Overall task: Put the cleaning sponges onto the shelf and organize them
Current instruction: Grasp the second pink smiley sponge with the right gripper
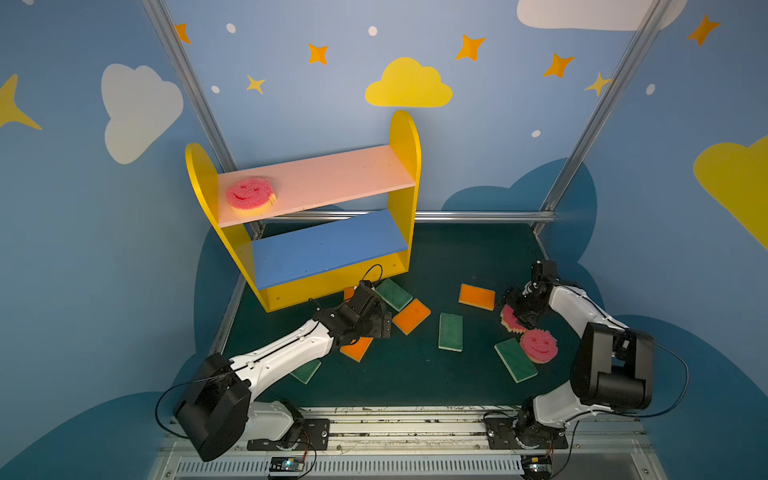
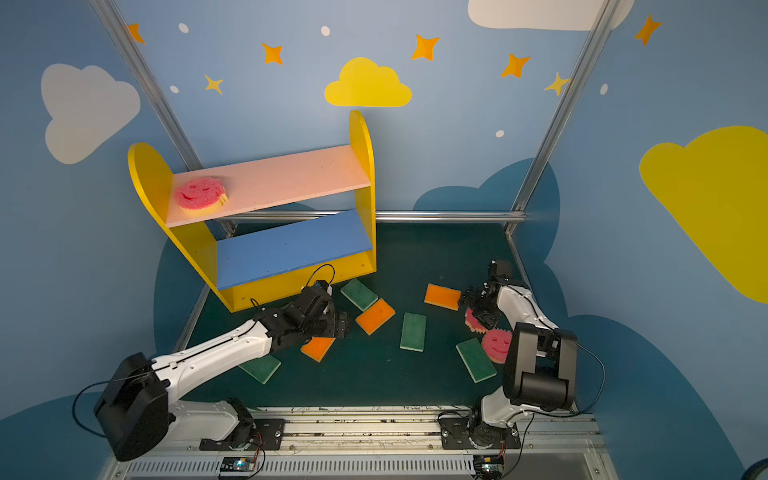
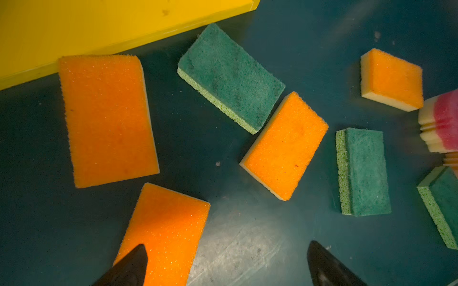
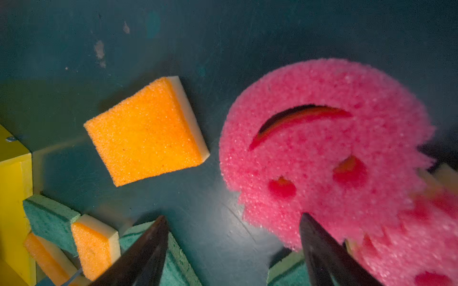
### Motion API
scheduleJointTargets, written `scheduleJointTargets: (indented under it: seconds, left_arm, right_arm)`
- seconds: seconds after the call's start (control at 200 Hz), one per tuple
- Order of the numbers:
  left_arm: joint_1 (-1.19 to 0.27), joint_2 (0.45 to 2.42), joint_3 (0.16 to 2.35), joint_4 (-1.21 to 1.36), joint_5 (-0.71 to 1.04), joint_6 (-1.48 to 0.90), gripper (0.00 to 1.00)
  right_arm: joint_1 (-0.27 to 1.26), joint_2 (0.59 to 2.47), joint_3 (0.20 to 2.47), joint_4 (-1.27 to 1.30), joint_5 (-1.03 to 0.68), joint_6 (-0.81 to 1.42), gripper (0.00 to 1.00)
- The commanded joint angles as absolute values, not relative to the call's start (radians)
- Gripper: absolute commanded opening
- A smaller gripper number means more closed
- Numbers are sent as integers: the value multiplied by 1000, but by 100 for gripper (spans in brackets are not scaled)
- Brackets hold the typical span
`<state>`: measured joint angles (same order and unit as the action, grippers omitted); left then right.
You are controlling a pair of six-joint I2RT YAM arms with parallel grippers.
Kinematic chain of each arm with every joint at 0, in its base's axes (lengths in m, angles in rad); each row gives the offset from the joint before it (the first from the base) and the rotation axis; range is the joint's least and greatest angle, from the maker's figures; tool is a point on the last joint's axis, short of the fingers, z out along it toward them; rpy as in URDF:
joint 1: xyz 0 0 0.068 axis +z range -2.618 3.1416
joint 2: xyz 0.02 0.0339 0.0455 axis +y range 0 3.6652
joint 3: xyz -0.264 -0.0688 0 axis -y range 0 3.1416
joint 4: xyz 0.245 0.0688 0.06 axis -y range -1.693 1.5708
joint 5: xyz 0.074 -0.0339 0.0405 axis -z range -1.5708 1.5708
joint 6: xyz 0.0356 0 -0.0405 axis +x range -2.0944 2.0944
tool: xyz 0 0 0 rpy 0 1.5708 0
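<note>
Closest to the right wrist camera, the two dark tapered fingers of the right gripper stand apart. Some bare dark green mat shows between them. A round pink smiley sponge sits off to one side. One finger crosses in front of its rim, and most of the face lies outside the gap rather than between the fingers. Whether that finger touches the sponge cannot be told.

In both top views this sponge lies tilted with its ridged edge showing, on the right of the mat under the right gripper. A second pink sponge lies flat just beside it. The left arm is well apart from both.

The sponge is round, so it has no long axis to line up with. The gripper probably needs to shift sideways to centre the sponge before closing.

The left gripper is spread wide and holds nothing. One fingertip hangs over an orange sponge near the base of the shelf. A third pink sponge rests at the left end of the pink upper board.
</note>
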<state>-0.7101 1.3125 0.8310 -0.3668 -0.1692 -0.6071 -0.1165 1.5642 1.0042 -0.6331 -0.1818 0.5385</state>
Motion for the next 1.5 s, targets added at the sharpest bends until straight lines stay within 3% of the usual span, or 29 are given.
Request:
scheduleJointTargets:
  seconds: [0.0,0.225,0.43,0.756,0.941,1.296,1.497]
  left_arm:
    - [-715,1266,809,-379,-179,-604,100]
    - [-715,1197,759,-385,-186,-596,99]
    - [-715,1168,750,-402,-195,-593,100]
    - [-713,1115,723,-446,-215,-591,100]
    - [-713,1086,712,-464,-214,-594,99]
    - [-713,1042,716,-498,-197,-599,100]
    - [-711,1029,725,-525,-187,-596,100]
  right_arm:
    - [-120,1585,1033,-675,-191,531,81]
    - [-109,1603,1062,-684,-149,520,81]
    - [-88,1642,1100,-704,-112,504,68]
    - [-47,1697,1124,-731,-37,491,65]
    - [-21,1716,1130,-733,0,486,47]
    - [-5,1757,1133,-736,28,479,34]
    - [6,1747,1136,-736,40,472,16]
